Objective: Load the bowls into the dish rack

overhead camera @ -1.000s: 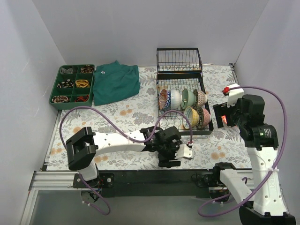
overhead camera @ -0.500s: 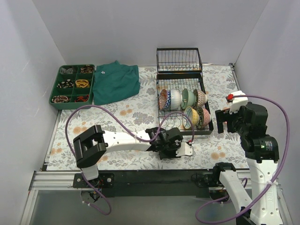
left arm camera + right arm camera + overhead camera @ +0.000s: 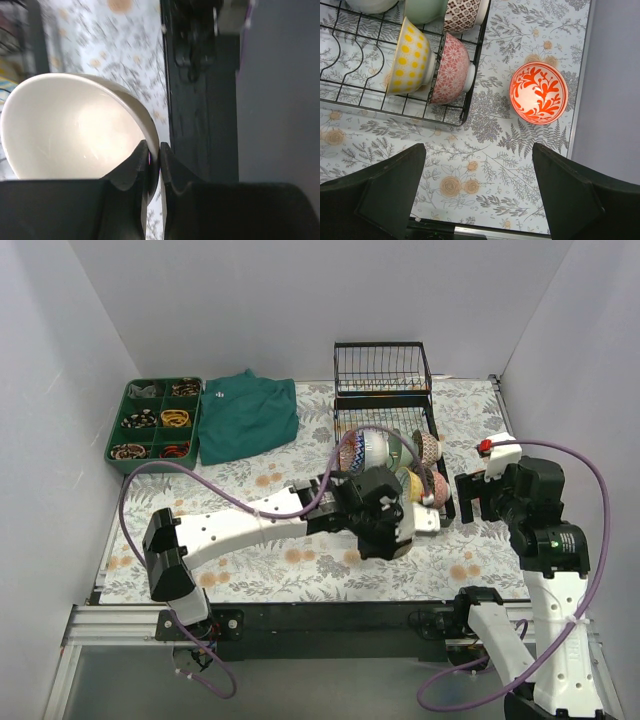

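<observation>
My left gripper is shut on the rim of a plain cream bowl, one finger inside and one outside. In the top view this gripper hangs at the front edge of the black wire dish rack, and the arm hides its bowl. The rack holds several bowls on edge, among them a yellow dotted one and a pink patterned one. A red-orange bowl sits upright on the table right of the rack. My right gripper is open and empty above the table near it.
A green compartment tray and a green cloth lie at the back left. The rack's smaller wire basket stands at its far end. White walls close in both sides, and the right wall is near the red-orange bowl.
My left gripper has shut on the cream bowl and lifted it at the rack's front. The right arm shifted slightly and stays open.
</observation>
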`<state>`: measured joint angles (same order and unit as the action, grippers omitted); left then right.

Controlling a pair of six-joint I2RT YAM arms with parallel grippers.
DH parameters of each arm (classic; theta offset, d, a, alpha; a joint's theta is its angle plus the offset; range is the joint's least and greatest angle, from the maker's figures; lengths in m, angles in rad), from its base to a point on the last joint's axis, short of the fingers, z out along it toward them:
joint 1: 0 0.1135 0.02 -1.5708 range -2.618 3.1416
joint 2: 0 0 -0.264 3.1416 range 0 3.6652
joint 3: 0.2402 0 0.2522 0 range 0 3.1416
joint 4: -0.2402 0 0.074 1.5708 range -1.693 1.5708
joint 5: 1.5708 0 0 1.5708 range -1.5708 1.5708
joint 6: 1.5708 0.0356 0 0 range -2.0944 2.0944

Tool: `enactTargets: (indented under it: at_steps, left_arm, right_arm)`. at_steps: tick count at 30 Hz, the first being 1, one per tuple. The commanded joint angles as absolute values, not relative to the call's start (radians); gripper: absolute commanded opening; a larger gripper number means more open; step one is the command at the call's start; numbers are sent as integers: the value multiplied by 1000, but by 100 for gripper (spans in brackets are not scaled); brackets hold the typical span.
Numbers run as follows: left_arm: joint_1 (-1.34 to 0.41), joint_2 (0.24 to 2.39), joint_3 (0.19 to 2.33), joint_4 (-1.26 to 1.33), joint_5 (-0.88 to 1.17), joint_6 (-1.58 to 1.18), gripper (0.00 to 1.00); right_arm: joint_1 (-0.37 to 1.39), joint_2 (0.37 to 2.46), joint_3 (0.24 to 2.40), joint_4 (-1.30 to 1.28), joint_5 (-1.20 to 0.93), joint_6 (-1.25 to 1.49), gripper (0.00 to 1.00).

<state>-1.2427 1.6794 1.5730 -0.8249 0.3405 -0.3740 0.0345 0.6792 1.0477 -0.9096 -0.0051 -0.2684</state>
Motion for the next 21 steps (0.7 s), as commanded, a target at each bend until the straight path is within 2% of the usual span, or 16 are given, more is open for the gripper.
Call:
enactTargets:
  at_steps: [1,8,12,14,17,21]
  left_arm:
    - [-1100,1698,1704,-661,373,-523,0]
    - [-887,1907,1975,-490,583,-780,0]
    - [-859,1947,2084,-384,512,-1018,0]
    - [-854,1933,2069,-248,526,-1176,0]
    - [-853,1873,1912,39,470,-1345,0]
    - [-824,1856,1829,138,443,-1524,0]
  right_arm:
    - [32,718,1045,-848,-35,-271,95]
    - [32,767,1046,-844,-12,-281,95]
    - [31,796,1057,-844,-5,-276,95]
    - [31,811,1054,-848,31,-285,95]
    - [31,830,1039,-853,52,-304,95]
    - [31,886,1032,-862,63,-314,94]
